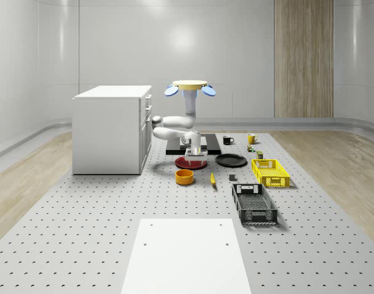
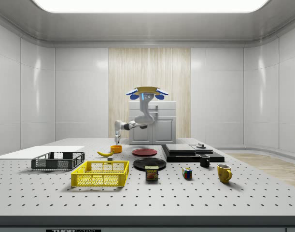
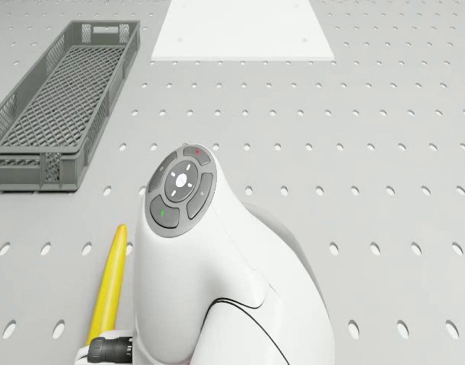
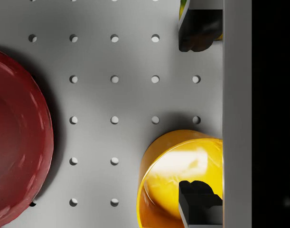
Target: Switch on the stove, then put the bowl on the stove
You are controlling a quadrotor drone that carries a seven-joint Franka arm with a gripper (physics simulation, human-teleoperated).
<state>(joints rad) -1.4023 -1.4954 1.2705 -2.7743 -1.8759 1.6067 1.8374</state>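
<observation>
The tabletop (image 4: 114, 57) looks like matt grey metal, drilled with holes. The orange bowl (image 4: 173, 175) and the red plate (image 4: 16, 142) are glossy and smooth. The arm's white shell (image 3: 217, 274) shines like plastic. The grey crate (image 3: 57, 106) is matt mesh.

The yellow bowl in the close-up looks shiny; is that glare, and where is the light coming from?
Yes: in the wrist view the bowl carries a bright white highlight inside, and the red plate shows faint sheen. In the side view a broad ceiling light panel glows overhead. In the whole-scene view things cast only short, soft shadows on the table.
</observation>
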